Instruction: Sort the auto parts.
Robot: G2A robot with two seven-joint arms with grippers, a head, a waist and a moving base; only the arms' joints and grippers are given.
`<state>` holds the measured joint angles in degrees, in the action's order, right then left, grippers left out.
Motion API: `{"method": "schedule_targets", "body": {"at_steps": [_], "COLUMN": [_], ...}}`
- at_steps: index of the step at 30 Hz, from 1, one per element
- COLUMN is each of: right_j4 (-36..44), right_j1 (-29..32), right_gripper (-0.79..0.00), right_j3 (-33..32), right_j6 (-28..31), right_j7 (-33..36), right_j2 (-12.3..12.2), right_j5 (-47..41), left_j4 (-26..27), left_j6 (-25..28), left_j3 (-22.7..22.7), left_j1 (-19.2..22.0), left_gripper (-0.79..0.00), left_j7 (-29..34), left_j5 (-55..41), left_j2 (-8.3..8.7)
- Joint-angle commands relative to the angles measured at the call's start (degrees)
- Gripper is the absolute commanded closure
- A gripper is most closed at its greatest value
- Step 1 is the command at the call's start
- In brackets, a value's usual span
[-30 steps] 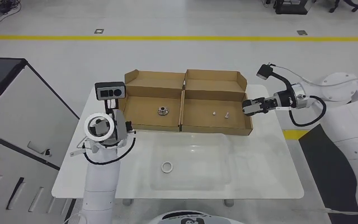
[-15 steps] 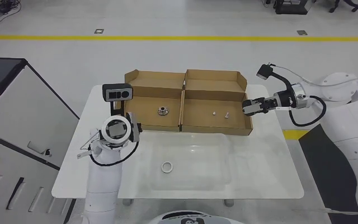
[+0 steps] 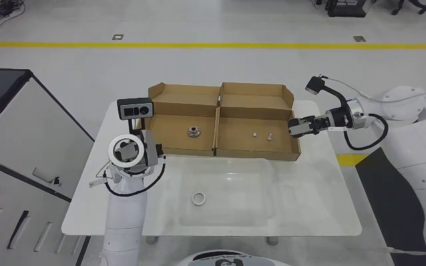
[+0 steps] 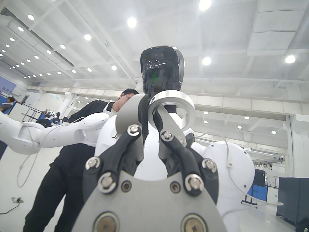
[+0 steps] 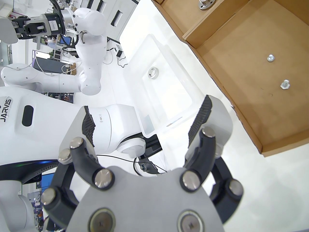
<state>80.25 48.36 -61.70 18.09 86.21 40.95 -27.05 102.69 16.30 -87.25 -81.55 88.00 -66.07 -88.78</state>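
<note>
left fingers (image 4: 143, 117) clamped on the wall of a silver machined metal ring (image 4: 183, 102), one finger through the bore, the other outside it; ring sits at the tips, which point up, away from the surface

right fingers (image 5: 200, 119) wide apart, nothing between them, parked just outside the end wall of the nearer brown cardboard box (image 5: 241, 119)

ahead of those tips: clear plastic tray (image 5: 169, 92) with a second silver ring (image 5: 152, 72) lying in it

inside the nearer box: a small silver bolt (image 5: 284, 84), then a second small bolt (image 5: 270, 58)

past the dividing wall, the farther brown cardboard box (image 5: 178, 8) holds a silver flanged hub (image 5: 207, 1)

my read: carry step, ring picked but not binned; neither box has a ring, so can't tell the target

next move needs the left wrist rolled tips-down over a box, low, then fingers spread
</note>
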Motion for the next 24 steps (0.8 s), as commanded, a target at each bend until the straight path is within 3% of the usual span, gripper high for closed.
{"method": "schedule_targets", "body": {"at_steps": [1,20,24], "right_j4": [0.0,0.0,0.0], "right_j1": [0.0,0.0,0.0], "right_gripper": [-0.785,-0.785,-0.785], "right_j3": [0.0,0.0,0.0], "right_j6": [0.0,0.0,0.0], "right_j7": [0.0,0.0,0.0], "right_j2": [0.0,0.0,0.0], "right_j5": [0.0,0.0,0.0], "left_j4": [0.0,0.0,1.0], "left_j6": [0.0,0.0,-0.2], "left_j3": [0.0,0.0,0.7], "left_j1": [0.0,0.0,0.5], "left_gripper": [0.0,0.0,0.0], "left_j7": [0.0,0.0,-3.9], "left_j5": [0.0,0.0,7.1], "left_j2": [0.0,0.0,0.42]}}
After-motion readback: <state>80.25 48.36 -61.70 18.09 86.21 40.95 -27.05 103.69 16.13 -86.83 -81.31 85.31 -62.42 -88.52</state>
